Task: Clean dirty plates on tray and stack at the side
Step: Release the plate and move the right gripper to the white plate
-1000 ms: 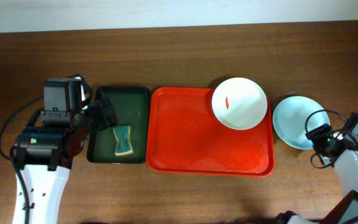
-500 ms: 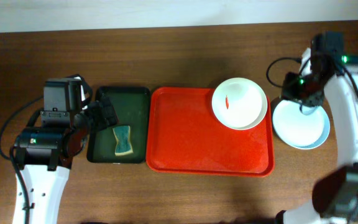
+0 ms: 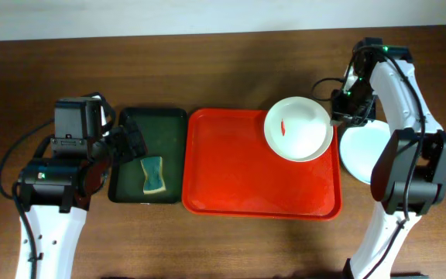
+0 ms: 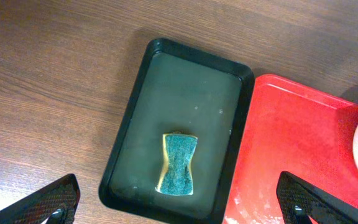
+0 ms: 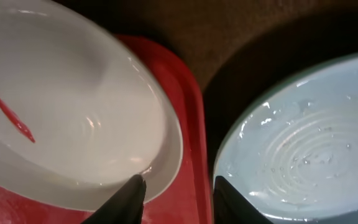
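Note:
A white plate (image 3: 298, 129) with a red smear (image 5: 11, 115) sits on the back right corner of the red tray (image 3: 231, 170), overhanging its rim. A pale blue plate (image 3: 358, 153) lies on the table just right of the tray, partly under my right arm. My right gripper (image 3: 337, 116) hangs at the white plate's right edge. In the right wrist view its gripper (image 5: 179, 199) is open, one finger (image 5: 129, 199) over the plate's rim, the other beside the blue plate (image 5: 303, 149). My left gripper (image 3: 134, 143) stands wide open above the green tray.
A dark green tray (image 4: 185, 112) left of the red tray (image 4: 303, 155) holds a green and yellow sponge (image 4: 179, 163). Cables trail from both arms. The back table edge runs along the top of the overhead view.
My right arm swung from the front right up and across the blue plate to the white plate's right edge, its jaws narrowing. The plates and the left arm stayed put.

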You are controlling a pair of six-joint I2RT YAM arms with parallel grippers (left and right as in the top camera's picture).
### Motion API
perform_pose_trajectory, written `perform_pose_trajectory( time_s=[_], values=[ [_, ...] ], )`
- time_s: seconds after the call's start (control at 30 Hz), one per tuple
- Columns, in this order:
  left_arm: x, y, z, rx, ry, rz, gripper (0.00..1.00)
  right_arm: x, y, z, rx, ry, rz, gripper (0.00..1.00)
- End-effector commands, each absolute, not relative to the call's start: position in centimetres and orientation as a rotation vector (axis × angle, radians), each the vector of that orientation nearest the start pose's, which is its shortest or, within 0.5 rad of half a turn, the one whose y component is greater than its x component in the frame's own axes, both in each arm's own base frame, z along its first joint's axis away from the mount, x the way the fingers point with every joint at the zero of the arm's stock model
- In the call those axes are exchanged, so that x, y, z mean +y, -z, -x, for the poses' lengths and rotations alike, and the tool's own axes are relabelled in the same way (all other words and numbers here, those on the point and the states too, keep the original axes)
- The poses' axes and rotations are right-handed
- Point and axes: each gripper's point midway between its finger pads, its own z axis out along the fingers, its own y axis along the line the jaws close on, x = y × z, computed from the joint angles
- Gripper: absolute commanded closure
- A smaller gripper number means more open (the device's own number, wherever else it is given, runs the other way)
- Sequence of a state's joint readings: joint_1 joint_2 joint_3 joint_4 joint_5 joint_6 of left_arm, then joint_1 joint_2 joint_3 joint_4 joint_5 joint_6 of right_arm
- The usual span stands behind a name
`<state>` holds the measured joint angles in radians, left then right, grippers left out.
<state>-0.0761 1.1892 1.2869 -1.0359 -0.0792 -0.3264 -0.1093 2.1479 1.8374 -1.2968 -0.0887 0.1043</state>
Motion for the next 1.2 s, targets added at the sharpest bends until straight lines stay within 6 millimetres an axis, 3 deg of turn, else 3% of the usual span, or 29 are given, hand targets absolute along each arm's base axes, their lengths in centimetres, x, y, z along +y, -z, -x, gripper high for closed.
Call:
perform_pose_trajectory(
  time_s=[0.0,0.27,0.33,0.43,0.63,0.77,0.9,0.97,1.03,1.17],
  values=[
    [-1.0,-25.1,-30.4,2.46,0.08,0.355,0.01,-3.1,-6.8,-41.3,3.133,-0.099,-0.326,0.63],
    [-1.0,-25.1,-30.4,2.46,0.08,0.355,0.01,-2.8,-2.7,-40.9,3.123,-0.099,-0.313,0.67],
    [-1.0,-25.1,-30.4,2.46,0.08,0.355,0.01,-2.6,-2.5,-40.8,3.129,-0.106,-0.311,0.71],
    [-1.0,-25.1,-30.4,2.46,0.08,0.355,0.01,-1.9,-2.5,-40.6,3.139,-0.117,-0.289,0.92],
    [-1.0,-25.1,-30.4,2.46,0.08,0.355,0.01,1.3,-2.5,-39.4,3.2,-0.119,-0.171,0.96],
    [-1.0,-25.1,-30.4,2.46,0.08,0.355,0.01,3.8,-2.8,-37.0,3.301,-0.105,-0.085,0.96],
    [-1.0,-25.1,-30.4,2.46,0.08,0.355,0.01,5.9,-2.9,-36.1,3.328,-0.086,-0.074,0.92],
    [-1.0,-25.1,-30.4,2.46,0.08,0.356,0.01,6.6,-3.0,-35.4,3.354,-0.073,-0.063,0.84],
    [-1.0,-25.1,-30.4,2.46,0.08,0.355,0.01,6.6,-3.0,-35.4,3.352,-0.065,-0.057,0.74],
    [-1.0,-25.1,-30.4,2.46,0.08,0.355,0.01,6.0,-2.8,-36.4,3.314,-0.066,-0.083,0.66]
  ],
)
